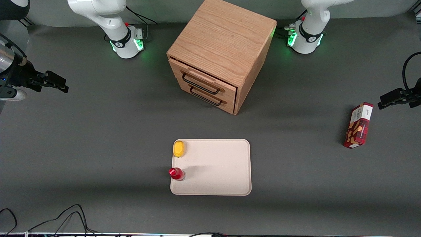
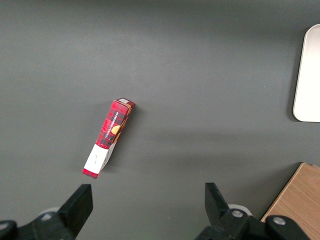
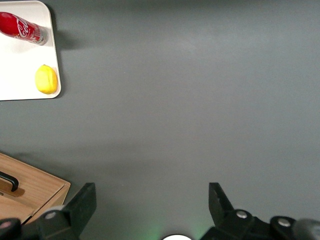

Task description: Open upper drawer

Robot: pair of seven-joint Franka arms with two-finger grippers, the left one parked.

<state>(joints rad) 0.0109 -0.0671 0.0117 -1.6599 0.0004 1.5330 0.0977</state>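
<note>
Front view: right arm's black claw (image 1: 54, 82) hangs spread and empty above the grey worktop (image 1: 98, 131), well apart from the oak cabinet (image 1: 220, 42). Light-wood upper drawer (image 1: 202, 80) with black wire bar handle (image 1: 200, 85) sits barely ajar, above the bottom drawer (image 1: 210, 97).

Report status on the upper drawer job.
Claw open, hovering over bare mat toward working arm's end. Upper drawer barely ajar, handle untouched. Nothing in front of the drawer.
</note>
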